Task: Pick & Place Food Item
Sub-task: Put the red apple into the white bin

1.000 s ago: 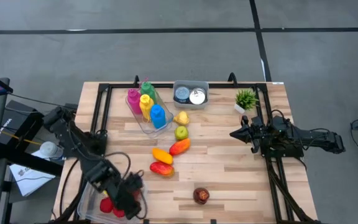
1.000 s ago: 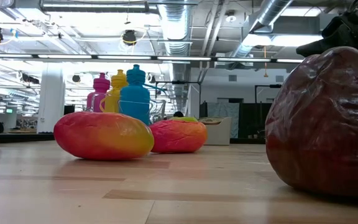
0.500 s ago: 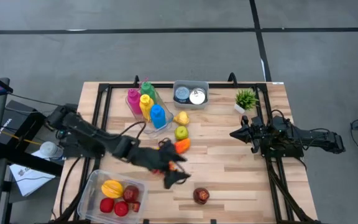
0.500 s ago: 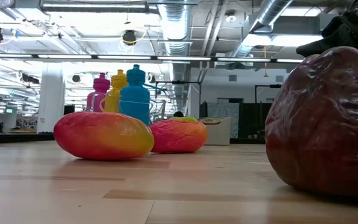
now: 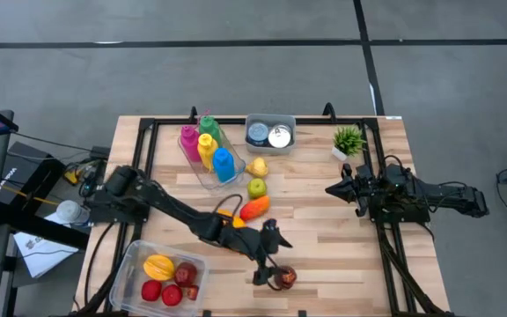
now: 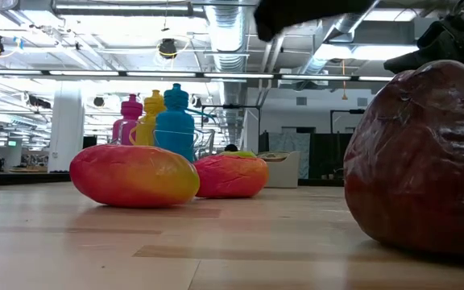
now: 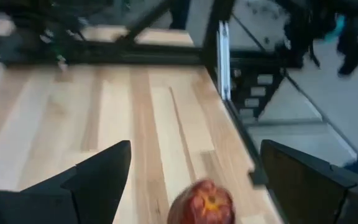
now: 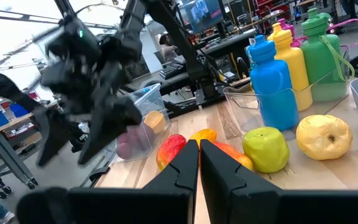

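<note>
A dark red round fruit [image 5: 284, 277] rests on the table near its near edge; it fills the right of the low view [image 6: 425, 153]. My left arm reaches across the table, and my left gripper [image 5: 268, 264] hovers just left of and above that fruit. In the left wrist view the gripper [image 7: 196, 149] is open, with the fruit [image 7: 207, 202] ahead between the two fingers and untouched. A clear container [image 5: 130, 264] at the near left corner holds a yellow-orange fruit and red fruits. My right gripper [image 5: 331, 188] waits at the table's right side, shut [image 8: 199, 155].
An orange-red fruit [image 5: 253, 208], a green apple [image 5: 256, 187] and a yellow pear [image 5: 256, 166] lie mid-table. Farther back are a tray of coloured bottles [image 5: 208, 150], a bin with cans [image 5: 269, 134] and a small plant [image 5: 349, 141]. My left arm hides part of an orange fruit [image 5: 229, 220].
My left gripper has swung from over the container at the near left corner toward the table's right, passing over the mid-table fruits to the dark red fruit. A yellow-orange fruit now shows in the container where the gripper stood. The left gripper has entered the top of the low view.
</note>
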{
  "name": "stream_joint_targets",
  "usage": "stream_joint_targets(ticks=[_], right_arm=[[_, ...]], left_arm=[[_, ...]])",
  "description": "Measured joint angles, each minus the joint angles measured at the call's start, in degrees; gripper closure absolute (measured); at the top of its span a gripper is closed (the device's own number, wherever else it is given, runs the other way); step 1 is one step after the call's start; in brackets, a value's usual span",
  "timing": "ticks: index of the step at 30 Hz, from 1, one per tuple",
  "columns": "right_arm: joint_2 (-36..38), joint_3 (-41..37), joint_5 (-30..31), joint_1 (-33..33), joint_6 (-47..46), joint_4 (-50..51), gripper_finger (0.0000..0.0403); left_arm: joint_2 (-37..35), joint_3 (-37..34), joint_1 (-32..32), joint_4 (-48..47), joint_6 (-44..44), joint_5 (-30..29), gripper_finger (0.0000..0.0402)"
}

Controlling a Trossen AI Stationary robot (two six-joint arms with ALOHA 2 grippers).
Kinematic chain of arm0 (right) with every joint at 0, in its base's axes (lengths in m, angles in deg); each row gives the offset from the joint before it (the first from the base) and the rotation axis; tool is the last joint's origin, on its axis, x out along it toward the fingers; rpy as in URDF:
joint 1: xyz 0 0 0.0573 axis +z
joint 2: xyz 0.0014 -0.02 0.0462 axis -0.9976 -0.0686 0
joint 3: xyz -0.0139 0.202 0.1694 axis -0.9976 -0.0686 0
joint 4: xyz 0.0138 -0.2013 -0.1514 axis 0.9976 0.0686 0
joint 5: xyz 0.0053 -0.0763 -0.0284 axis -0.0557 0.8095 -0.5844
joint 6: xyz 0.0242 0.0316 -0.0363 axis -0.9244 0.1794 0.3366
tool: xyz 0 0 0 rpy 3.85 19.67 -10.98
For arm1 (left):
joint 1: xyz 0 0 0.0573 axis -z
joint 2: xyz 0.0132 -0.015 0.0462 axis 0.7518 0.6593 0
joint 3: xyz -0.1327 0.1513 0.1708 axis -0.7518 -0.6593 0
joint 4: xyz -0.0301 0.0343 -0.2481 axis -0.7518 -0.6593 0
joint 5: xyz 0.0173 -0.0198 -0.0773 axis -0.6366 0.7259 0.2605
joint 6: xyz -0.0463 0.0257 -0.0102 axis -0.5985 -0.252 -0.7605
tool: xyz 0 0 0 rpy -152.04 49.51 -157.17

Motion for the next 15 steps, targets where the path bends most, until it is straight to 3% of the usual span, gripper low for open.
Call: stream_joint_targets(ticks=[7,15], right_arm=[[0.00,-0.01,0.01,-0.01,0.00,0.06,0.0390],[0.00,0.00,0.02,-0.02,0.00,0.06,0.0390]], left_arm=[[7.07,-0.02,0.48,10.43,4.89,1.69,0.0055],[10.33,0.04,1.51,11.06,4.81,6.73,0.0055]])
